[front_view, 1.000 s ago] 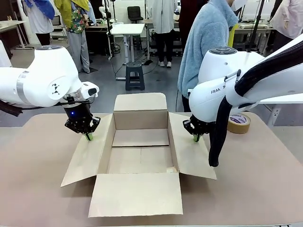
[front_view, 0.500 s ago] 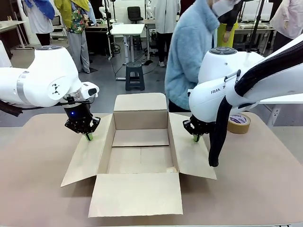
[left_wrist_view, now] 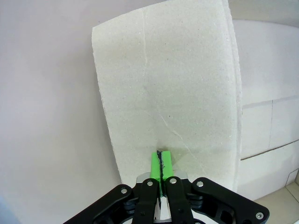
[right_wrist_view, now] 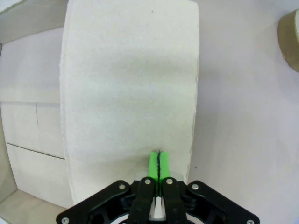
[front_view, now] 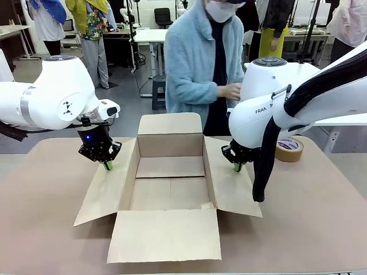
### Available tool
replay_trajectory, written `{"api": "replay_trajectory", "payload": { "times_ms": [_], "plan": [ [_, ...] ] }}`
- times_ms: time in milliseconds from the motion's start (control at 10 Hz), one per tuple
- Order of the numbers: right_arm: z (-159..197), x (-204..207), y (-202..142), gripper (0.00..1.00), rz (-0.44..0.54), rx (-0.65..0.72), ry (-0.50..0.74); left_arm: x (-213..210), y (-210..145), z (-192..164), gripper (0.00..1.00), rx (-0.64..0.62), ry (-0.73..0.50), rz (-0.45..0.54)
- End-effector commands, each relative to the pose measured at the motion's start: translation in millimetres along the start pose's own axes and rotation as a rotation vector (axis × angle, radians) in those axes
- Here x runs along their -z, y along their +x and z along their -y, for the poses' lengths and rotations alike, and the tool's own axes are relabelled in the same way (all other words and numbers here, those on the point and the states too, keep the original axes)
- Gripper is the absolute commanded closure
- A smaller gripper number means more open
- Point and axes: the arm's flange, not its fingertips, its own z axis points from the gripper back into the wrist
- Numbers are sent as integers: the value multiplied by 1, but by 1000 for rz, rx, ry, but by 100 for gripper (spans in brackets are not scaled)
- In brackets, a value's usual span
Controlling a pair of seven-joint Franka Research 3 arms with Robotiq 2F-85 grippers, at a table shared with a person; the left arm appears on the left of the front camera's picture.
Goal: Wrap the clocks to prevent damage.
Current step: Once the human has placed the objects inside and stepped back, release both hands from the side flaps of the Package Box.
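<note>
An open cardboard box (front_view: 170, 145) stands mid-table with all flaps spread and a bare cardboard floor. My left gripper (front_view: 107, 166) is shut, its green pads (left_wrist_view: 156, 164) pressed together, tips down at the far end of the box's left flap (left_wrist_view: 168, 79). My right gripper (front_view: 237, 167) is shut the same way, pads (right_wrist_view: 154, 164) together, over the far end of the right flap (right_wrist_view: 131, 79). Nothing is held between either pair of fingers. A person in a light blue fleece (front_view: 195, 63) stands behind the box at the far side.
A roll of brown tape (front_view: 289, 148) lies on the table at the right, behind my right arm; its edge also sits in the right wrist view's corner, tape roll (right_wrist_view: 290, 37). The front flap (front_view: 166, 235) reaches toward the near table edge.
The person has walked from the right to the middle behind the box and now faces the table. Both arms and the box have stayed still.
</note>
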Motion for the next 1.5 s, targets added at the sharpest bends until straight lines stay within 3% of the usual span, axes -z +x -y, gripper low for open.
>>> {"api": "replay_trajectory", "payload": {
  "times_ms": [0,1400],
  "plan": [
    [-1,-1,-1,99,-7,0,-9,0,-1,0,99,-9,8,-5],
    [-1,-1,-1,99,-7,0,-9,0,-1,0,99,-9,8,-5]
  ]
}}
